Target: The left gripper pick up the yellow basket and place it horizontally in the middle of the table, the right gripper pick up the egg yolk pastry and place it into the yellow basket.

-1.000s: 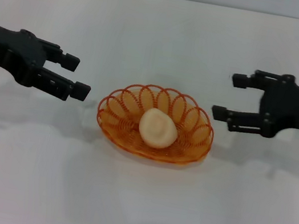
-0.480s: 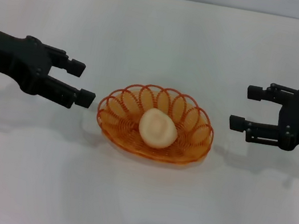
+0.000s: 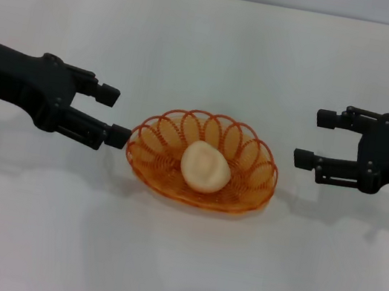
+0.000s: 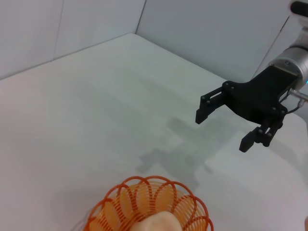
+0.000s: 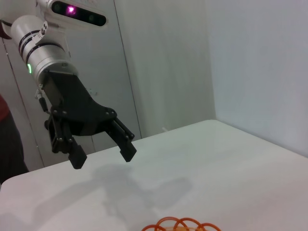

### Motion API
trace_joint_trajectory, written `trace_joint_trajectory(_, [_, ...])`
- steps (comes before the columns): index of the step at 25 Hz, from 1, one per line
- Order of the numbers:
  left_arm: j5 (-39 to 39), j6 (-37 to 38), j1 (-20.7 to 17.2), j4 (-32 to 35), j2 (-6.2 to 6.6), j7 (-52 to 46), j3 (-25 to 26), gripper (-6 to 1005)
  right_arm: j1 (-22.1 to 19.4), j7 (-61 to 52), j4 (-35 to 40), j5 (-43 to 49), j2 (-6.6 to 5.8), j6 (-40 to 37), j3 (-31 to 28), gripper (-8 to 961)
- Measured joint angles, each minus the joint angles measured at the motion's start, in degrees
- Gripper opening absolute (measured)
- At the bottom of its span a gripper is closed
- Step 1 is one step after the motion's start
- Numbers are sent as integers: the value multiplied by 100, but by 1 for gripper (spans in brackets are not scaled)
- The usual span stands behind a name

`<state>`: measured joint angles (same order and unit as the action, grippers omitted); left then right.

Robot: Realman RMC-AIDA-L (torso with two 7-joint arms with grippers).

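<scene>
From the head camera, the orange basket [image 3: 203, 160] lies with its long side running left to right in the middle of the table [image 3: 174, 262]; the egg yolk pastry [image 3: 206, 166] rests inside it, roughly at its centre; the left gripper [image 3: 111, 114] hangs at the basket's left end with its fingers spread and nothing between them, the nearer fingertip just at the rim, though whether it touches cannot be told; the right gripper [image 3: 312, 138] is to the right of the basket, clearly apart from it, fingers likewise spread and empty, a small white label showing on its arm.

In the left wrist camera, the basket [image 4: 150, 208] shows at the picture's edge with the pastry [image 4: 156, 223] in it; the right gripper [image 4: 222, 126] hovers over the white table [image 4: 96, 106] beyond, fingers apart.

In the right wrist camera, the left gripper [image 5: 102, 157] hangs above the table [image 5: 216, 159], fingers apart, a green ring light on its silver segment; only the basket's rim loops [image 5: 180, 225] show.
</scene>
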<state>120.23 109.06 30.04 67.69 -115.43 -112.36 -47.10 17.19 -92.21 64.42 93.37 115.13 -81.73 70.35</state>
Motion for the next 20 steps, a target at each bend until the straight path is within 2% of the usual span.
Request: trace_joint_trajectory(20, [0, 19, 28, -2, -43, -20, 0, 879, 4, -7, 29, 3, 0, -4, 8, 807])
